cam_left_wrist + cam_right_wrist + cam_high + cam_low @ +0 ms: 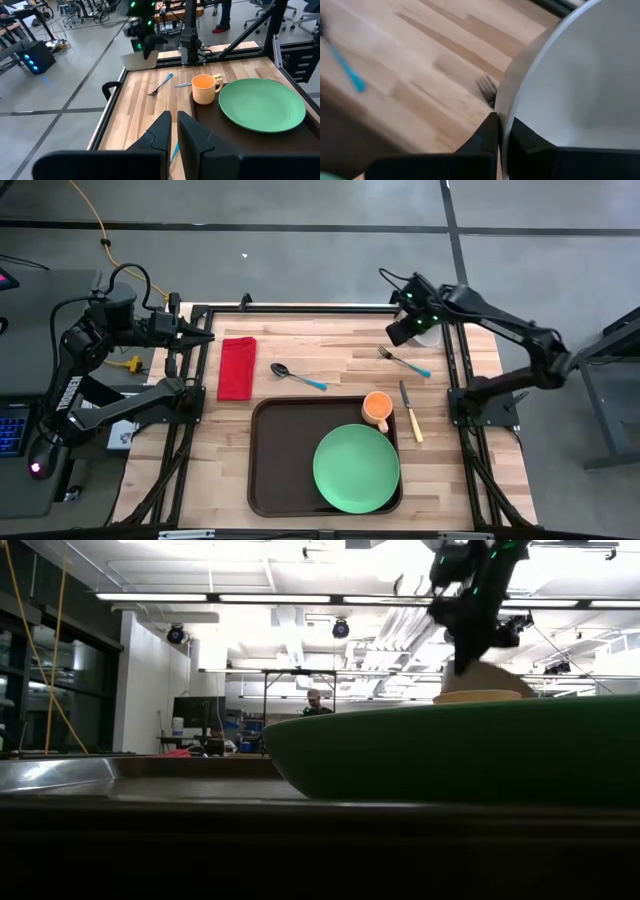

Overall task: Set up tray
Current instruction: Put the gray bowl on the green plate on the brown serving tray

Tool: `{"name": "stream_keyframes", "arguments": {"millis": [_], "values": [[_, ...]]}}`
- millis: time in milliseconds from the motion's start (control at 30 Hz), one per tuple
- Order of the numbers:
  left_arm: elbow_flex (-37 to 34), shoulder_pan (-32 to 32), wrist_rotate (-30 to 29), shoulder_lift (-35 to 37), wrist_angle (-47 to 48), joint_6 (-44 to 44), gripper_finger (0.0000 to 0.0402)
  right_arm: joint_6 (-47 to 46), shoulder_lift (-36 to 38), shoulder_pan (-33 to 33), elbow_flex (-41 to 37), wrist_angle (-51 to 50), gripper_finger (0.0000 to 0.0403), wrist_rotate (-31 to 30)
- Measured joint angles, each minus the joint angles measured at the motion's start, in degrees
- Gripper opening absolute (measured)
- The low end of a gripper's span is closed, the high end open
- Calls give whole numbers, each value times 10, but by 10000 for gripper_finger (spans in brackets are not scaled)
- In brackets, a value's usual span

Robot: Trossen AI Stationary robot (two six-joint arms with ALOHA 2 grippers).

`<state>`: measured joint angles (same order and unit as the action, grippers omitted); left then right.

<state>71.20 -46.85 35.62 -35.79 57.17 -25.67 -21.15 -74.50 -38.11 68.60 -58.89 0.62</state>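
- Tray [268,470] sits at the table's near edge; green plate [356,469] and orange cup [377,409] already on it.
- Right gripper [412,330], far right corner, pinching the white bowl's [429,337] rim.
- Left gripper [205,337] nearly shut, empty, parked left.
- Left to place, likely: bowl, fork [403,361], spoon [297,375], knife [410,411], red napkin [237,367].

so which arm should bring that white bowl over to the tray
Right. Its gripper already has jaws shut on the white bowl's rim at the far right edge; the left gripper sits off the table's far left.

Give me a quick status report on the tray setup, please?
Right gripper shut on white bowl rim, far right of table. Left gripper waits at left edge. Tray holds green plate, orange cup. Nothing blocking.
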Motion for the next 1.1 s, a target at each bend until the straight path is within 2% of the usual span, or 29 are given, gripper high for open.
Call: {"name": "stream_keyframes", "arguments": {"millis": [233,400,767,1100], "values": [[0,0,0,0,0,0,62,-66,77,69,12,-8,0,3],[0,0,0,0,0,0,62,-102,85,134,84,-37,0,-11],[0,0,0,0,0,-10,62,-201,24,321,275,-117,0,-32],[0,0,0,0,0,-11,62,-326,-94,494,358,-130,0,-60]]}}
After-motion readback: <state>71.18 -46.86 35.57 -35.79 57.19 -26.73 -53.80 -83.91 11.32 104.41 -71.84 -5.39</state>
